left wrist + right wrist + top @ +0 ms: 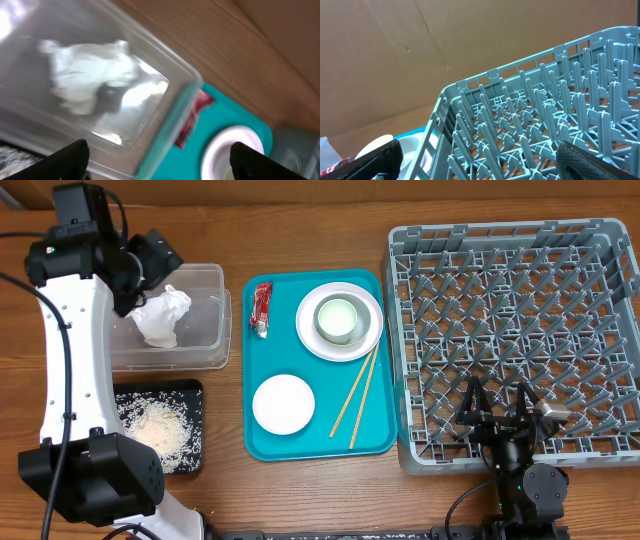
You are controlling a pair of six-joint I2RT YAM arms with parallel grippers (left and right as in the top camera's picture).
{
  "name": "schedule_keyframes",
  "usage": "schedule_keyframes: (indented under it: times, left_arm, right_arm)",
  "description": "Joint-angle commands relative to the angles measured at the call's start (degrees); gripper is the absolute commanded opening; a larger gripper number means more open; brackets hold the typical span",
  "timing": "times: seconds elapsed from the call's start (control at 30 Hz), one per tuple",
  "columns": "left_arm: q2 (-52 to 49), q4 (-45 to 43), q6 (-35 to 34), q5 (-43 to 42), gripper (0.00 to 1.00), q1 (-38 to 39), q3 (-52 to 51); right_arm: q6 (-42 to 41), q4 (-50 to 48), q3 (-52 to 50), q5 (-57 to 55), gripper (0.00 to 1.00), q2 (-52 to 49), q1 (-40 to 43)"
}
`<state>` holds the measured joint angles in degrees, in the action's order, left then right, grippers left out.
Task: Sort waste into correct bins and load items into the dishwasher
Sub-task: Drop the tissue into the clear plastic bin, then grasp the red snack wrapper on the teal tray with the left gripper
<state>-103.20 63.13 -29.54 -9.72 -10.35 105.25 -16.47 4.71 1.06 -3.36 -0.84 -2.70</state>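
Note:
A crumpled white napkin (163, 317) lies in the clear tub (207, 290) at the left. My left gripper (148, 268) hovers open well above it, holding nothing. In the left wrist view the napkin (87, 72) sits inside the tub (150, 90), ahead of the open gripper (160, 165). The red wrapper (261, 309), a plate (308, 330) carrying a bowl (338, 320), a saucer (283, 402) and two chopsticks (357, 395) lie on the teal tray (300, 442). Rice (158, 427) lies in the black tray (192, 392). My right gripper (497, 402) stands open over the front edge of the grey dish rack (520, 310).
The left arm's white links (70, 350) run along the table's left side, beside both bins. The right wrist view shows the rack's pegs (545, 115) between the open fingers (375, 162), with the plate (375, 145) beyond the rack's wall. Bare wood separates tub and tray.

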Motion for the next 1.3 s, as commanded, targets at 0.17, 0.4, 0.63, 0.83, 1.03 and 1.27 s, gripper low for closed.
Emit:
schedule_keyframes:
  times: [0.17,0.4,0.63,0.83,1.03,1.27]
  left_arm:
    - [1.9,1.2,11.6,-7.0,0.69,12.4,1.0]
    - [-2.6,0.2,9.4,8.2,0.66,22.9,0.9]
    - [-11.1,-0.4,9.4,16.3,0.61,26.1,0.9]
    - [-16.9,-0.4,9.4,24.3,0.57,26.2,0.9]
    - [-19.3,-1.0,9.4,26.6,0.59,26.2,0.9]
    - [-21.0,-1.1,9.4,23.1,0.57,26.2,0.9]
  right_arm:
    - [0.1,-0.3,-0.6,0.0,1.0,0.7,0.2]
    - [0.1,-0.3,-0.6,0.0,1.0,0.7,0.2]
    - [0.1,-0.3,-0.6,0.0,1.0,0.7,0.2]
    - [0.1,-0.3,-0.6,0.0,1.0,0.7,0.2]
    - [0.1,-0.3,-0.6,0.0,1.0,0.7,0.2]
    - [0.1,-0.3,-0.6,0.0,1.0,0.7,0.2]
